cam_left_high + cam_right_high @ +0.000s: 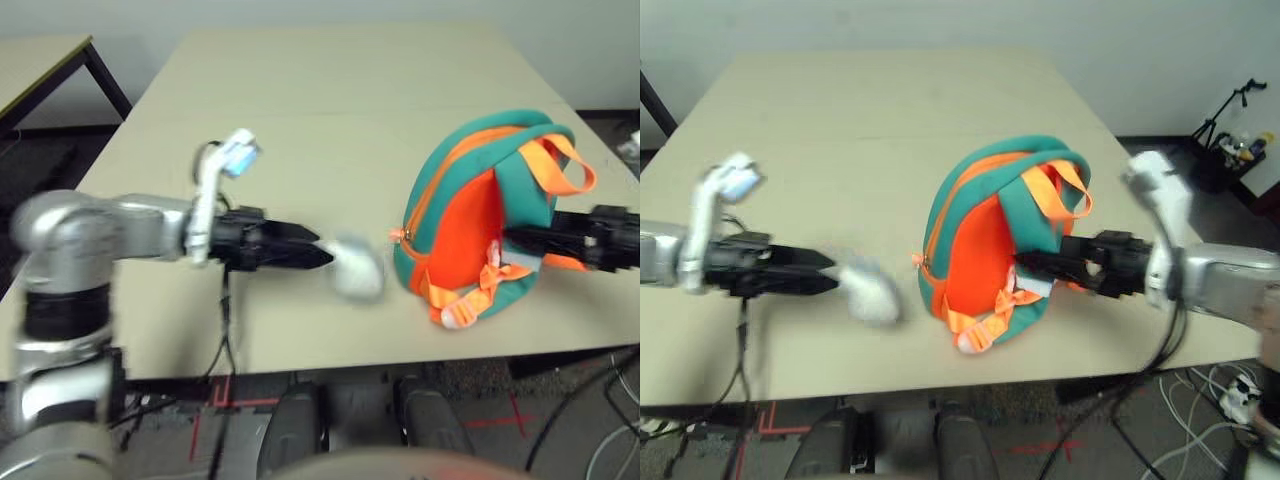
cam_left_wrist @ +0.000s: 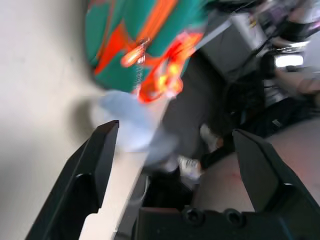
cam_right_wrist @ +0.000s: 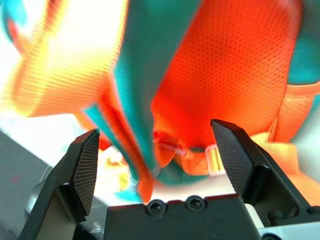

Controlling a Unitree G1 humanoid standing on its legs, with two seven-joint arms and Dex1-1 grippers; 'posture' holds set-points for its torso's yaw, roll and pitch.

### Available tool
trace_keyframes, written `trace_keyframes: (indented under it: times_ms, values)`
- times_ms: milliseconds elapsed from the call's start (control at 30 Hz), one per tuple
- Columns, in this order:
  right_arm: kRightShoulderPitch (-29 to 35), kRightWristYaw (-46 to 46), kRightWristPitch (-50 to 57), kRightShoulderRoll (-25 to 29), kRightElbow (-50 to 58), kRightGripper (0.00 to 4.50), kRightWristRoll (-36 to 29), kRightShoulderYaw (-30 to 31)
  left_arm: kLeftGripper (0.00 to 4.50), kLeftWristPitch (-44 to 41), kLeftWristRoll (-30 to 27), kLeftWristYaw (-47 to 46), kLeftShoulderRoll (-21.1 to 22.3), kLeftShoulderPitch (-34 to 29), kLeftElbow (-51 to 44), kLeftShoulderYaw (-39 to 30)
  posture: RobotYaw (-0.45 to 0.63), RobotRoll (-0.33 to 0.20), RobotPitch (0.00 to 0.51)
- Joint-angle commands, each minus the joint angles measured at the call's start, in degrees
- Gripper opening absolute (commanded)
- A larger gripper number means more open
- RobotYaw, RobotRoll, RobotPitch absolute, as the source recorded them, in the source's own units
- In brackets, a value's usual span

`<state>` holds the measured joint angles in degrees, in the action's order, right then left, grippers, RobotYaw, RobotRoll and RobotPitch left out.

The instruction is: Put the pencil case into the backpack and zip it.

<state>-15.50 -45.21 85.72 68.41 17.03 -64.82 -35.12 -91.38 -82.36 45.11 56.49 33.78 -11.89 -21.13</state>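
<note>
Table [image 1: 330,90]: big and pale. The far half is bare, with lots of room. The near edge runs just in front of the backpack and both grippers.
Backpack [image 1: 980,250]: teal with orange trim and straps. It stands up near the table's front edge, toward the right side. Its orange panel faces the right arm.
Left gripper [image 1: 322,250]: it points at the backpack from the left, low over the table. In the wrist view its two black fingers [image 2: 97,160] are spread wide with a pale blurry thing between their tips.
Right gripper [image 1: 1023,262]: it is right up against the backpack's orange side. Its fingers [image 3: 85,160] are wide apart, with the straps and orange cloth just in front of them.
Pale blurry thing [image 1: 357,268]: it sits between the left gripper and the backpack, near the front edge. It is too blurry to name.
Pencil case: I cannot pick it out for sure.
Writing: none can be read.
</note>
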Motion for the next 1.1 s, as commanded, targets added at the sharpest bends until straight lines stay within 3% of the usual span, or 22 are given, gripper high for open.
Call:
trace_keyframes:
  times_ms: [33, 67, 200, 333, 433, 633, 800, 933, 1100]
  values:
    - [1.02, -2.23, 3.73, 3.84, -3.66, 4.47, -0.59, -3.46, 4.50, 2.71, -2.10, -10.87, -0.94, -0.27, 7.51, -5.30, 0.00, 0.000, 0.051]
    - [1.09, -2.42, 2.90, 4.88, -5.40, 4.47, 0.74, -3.80, 4.50, 5.03, -0.69, -15.43, -2.33, 0.35, 9.92, -6.77, 0.00, 0.000, 0.050]
    - [-1.29, -0.10, -8.63, 5.70, -15.55, 4.47, 10.31, -1.85, 4.50, 19.46, 14.60, -30.75, -8.53, 0.66, 14.79, -8.99, 0.00, 0.000, 0.046]
    - [-8.76, 6.62, -30.03, -0.55, -27.69, 4.47, 24.78, 6.92, 4.50, 39.02, 33.32, -31.82, -11.28, -4.85, 18.73, -3.49, 0.00, 0.000, 0.040]
    - [-14.62, 9.75, -39.76, -8.33, -34.92, 4.47, 30.64, 11.26, 4.50, 52.99, 44.14, -31.76, -14.96, -6.46, 25.98, -0.33, 0.01, 0.000, 0.038]
    - [-20.93, 11.03, -54.36, -18.60, -47.08, 4.47, 38.92, 16.16, 4.50, 71.33, 55.25, -31.93, -22.48, -5.18, 40.73, 1.46, 0.02, 0.000, 0.038]
    - [-24.73, 14.04, -74.48, -21.56, -64.20, 4.47, 47.05, 17.52, 4.50, 81.61, 60.81, -33.04, -26.42, -3.79, 48.68, 2.31, 0.03, 0.000, 0.047]
    - [-25.94, 17.00, -84.43, -23.35, -73.53, 4.47, 48.16, 15.40, 4.50, 85.85, 64.29, -31.16, -28.43, -2.77, 51.16, 4.72, 0.02, 0.000, 0.062]
    - [-23.46, 16.82, -90.51, -26.15, -76.76, 4.47, 47.39, 13.95, 4.50, 89.65, 66.16, -28.34, -29.93, -1.44, 53.76, 5.76, 0.00, 0.000, 0.074]
